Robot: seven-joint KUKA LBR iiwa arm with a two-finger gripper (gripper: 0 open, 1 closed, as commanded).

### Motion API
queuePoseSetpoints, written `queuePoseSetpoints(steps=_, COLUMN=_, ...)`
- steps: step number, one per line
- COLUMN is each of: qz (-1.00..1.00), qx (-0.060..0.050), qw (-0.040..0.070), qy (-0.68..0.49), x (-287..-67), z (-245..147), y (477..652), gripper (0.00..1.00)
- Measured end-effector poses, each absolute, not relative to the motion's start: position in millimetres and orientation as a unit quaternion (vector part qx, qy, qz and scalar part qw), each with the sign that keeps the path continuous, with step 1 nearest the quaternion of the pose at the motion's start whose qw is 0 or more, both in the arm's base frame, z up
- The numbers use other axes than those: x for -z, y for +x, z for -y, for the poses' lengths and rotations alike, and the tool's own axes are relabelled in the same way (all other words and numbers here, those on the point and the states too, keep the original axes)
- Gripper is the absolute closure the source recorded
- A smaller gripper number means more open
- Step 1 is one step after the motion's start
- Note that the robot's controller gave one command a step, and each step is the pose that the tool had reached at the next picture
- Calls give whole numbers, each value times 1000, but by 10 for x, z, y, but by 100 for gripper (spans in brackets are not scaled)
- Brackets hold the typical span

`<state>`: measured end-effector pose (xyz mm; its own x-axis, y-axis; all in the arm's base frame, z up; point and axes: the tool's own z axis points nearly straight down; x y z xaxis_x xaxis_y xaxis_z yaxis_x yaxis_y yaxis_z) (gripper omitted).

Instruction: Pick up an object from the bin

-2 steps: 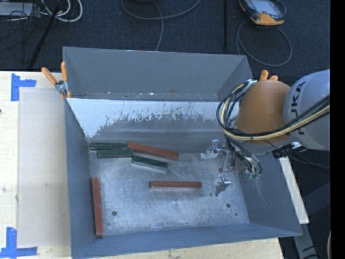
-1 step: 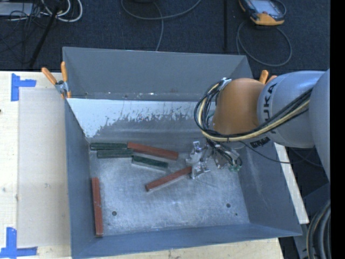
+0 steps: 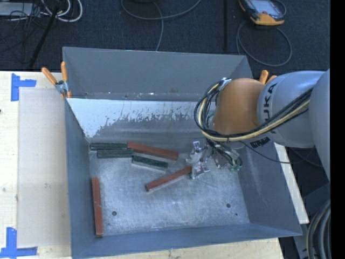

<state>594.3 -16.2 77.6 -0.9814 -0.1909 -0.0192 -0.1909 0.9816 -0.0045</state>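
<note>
I see the grey bin (image 3: 161, 85) from above; its floor is mostly bare toward the near edge & near-right corner. The arm (image 3: 302, 107) comes in over the right edge. Its orange cover (image 3: 237, 107) hangs above the far-right part of the floor, w/ cable loops (image 3: 202, 112) round it.

Next, the bars, all flat on the floor. A long brown bar (image 3: 97, 206) lies along the left edge, reaching toward the near-left corner, well apart from the rest. A slanted brown bar (image 3: 166, 180) lies approx. mid-bin, its low end toward the near edge, its high end toward the right edge. An upper brown bar (image 3: 153, 151) lies nearer the far edge, w/ a green bar (image 3: 150, 163) just beside it on the near side. Two dark green bars, one (image 3: 110, 146) above the other (image 3: 114, 155), lie close together toward the far-left corner.

Smallest: the gripper (image 3: 195, 166), below the cover & low over the floor. It's right at the high end of the slanted brown bar, maybe touching it. I can't tell whether it's spread, narrow or clamped on that end.
</note>
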Motion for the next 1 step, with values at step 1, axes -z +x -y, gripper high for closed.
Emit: queuePoseSetpoints(steps=1, qz=-990, qx=0, qw=2, qy=-141, x=-2178, z=-110, y=5879, gripper=100)
